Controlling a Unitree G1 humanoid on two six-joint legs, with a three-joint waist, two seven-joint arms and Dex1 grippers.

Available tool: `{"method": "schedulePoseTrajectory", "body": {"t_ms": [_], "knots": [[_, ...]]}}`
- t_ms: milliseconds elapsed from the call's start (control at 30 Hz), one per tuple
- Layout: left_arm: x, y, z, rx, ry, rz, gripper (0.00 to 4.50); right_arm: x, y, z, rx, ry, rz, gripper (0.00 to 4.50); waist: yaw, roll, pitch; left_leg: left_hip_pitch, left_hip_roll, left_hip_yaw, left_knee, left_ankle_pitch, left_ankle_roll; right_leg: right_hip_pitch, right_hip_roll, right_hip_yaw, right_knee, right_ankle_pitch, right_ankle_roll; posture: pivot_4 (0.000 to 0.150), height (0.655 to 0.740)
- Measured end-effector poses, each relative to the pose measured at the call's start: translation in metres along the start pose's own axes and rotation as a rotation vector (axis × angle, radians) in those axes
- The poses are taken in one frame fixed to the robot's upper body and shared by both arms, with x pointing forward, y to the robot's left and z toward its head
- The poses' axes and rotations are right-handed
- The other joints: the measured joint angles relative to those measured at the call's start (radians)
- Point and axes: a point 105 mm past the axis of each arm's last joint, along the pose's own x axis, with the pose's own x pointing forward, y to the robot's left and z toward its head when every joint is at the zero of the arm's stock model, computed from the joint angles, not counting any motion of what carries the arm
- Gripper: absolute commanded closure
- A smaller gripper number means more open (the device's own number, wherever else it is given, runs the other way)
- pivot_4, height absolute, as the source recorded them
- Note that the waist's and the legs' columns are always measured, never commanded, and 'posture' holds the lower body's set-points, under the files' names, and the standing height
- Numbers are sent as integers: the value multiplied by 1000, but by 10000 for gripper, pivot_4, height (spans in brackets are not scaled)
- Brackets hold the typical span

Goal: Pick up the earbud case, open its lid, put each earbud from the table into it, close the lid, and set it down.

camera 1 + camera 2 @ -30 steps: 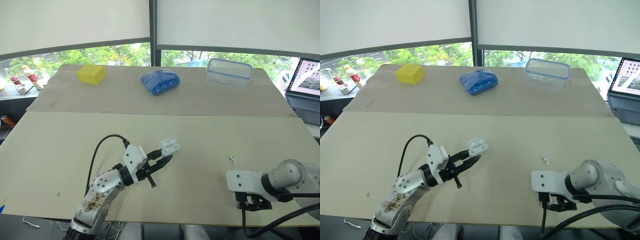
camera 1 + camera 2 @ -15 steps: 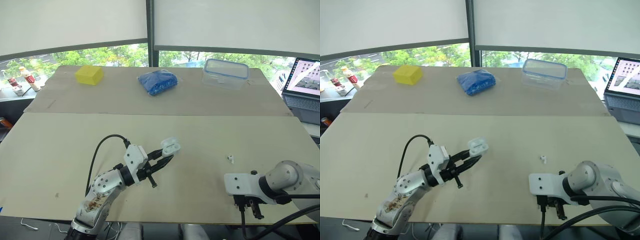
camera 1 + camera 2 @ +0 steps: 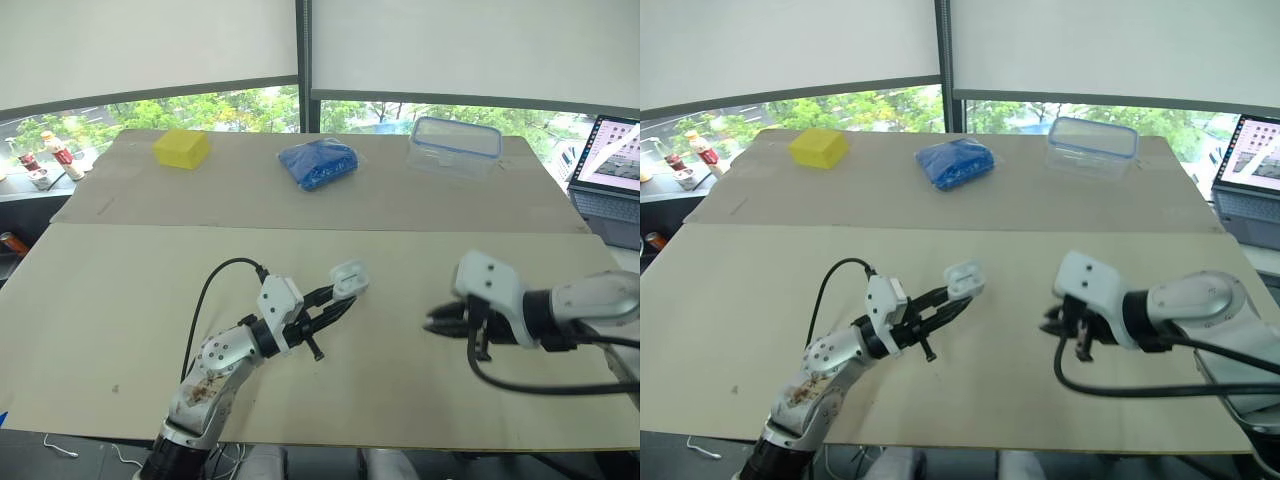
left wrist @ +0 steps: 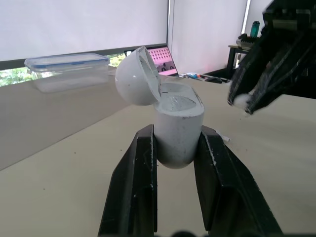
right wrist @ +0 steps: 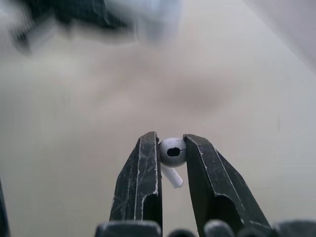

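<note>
- The left gripper (image 3: 338, 297) is clamping its fingers on the earbud case (image 3: 349, 279), holding it above the table (image 3: 120, 300) just left of the frame's centre.
- The case's lid (image 4: 137, 76) is standing open.
- The right gripper (image 3: 437, 325), right of centre, is pinching an earbud (image 5: 173, 152) between its fingers, pointing toward the case but apart from it.

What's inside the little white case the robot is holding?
The earbud case has its lid open. No earbud sticks out of it, but its walls hide the bottom of the hollow. One earbud is pinched in the right gripper, outside the case.
</note>
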Motion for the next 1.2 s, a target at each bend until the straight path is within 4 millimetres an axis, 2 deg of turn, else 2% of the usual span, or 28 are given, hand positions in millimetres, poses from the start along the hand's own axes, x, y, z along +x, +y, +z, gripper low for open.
{"method": "schedulePoseTrajectory", "body": {"t_ms": [200, 300, 400, 500, 767, 1200], "knots": [[12, 11, -1, -21, -10, 20, 39719, 26, 9, 43, 218, -435, -49, 41579, -1, 1, 0, 0, 0, 0, 0, 0, 0, -3, 0, 0, 4, 0, 0, 1500, 6859], [17, 12, 2, -20, -22, 14, 39719, 35, 12, 57, 296, -575, -79, 41579, -1, 2, 0, -1, -1, 0, 0, 0, -1, -4, 0, 0, 6, 0, 0, 1500, 6859], [19, 16, 3, -22, -21, 17, 39719, 38, 11, 63, 312, -630, -126, 41579, -3, 2, 0, -1, -1, 0, 0, 0, -1, -4, -1, 0, 6, 0, 0, 1500, 6859], [22, 17, 5, -26, -22, 14, 39719, 42, 10, 62, 313, -650, -163, 41579, -7, 2, -1, -1, -1, 0, 0, 0, -1, -5, 0, 0, 6, 0, 0, 1500, 6859], [23, 26, 11, -22, -39, 27, 39719, 54, 6, 39, 310, -596, -217, 41579, -14, 2, -1, -1, -1, 0, 0, 0, -1, -5, 0, 0, 6, 0, 0, 1500, 6859], [23, 25, 9, -28, -33, 19, 39719, 62, 6, 31, 301, -601, -239, 41579, -25, 2, -1, -1, -1, 0, 0, 0, -1, -5, 0, 0, 6, 0, 0, 1500, 6859]]}}
